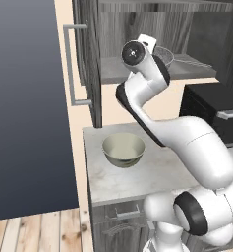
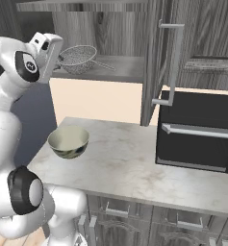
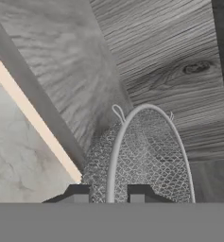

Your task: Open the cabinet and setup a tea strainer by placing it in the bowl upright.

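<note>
That small silvery wire-mesh tea strainer [image 3: 146,160], low centre in the hand view on the open dark grey cabinet [image 2: 120,69] shelf, looks light, springy and dentable, so its stiff thin rim, with the gripper's fingers apart on either side of it, seems the best hold.

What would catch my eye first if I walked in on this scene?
Probably the big white arm reaching up into the open cabinet, its tool still open around the rim of a wire-mesh tea strainer on the shelf. Below, a pale bowl sits alone on the marble counter, with a black box at the right.
</note>
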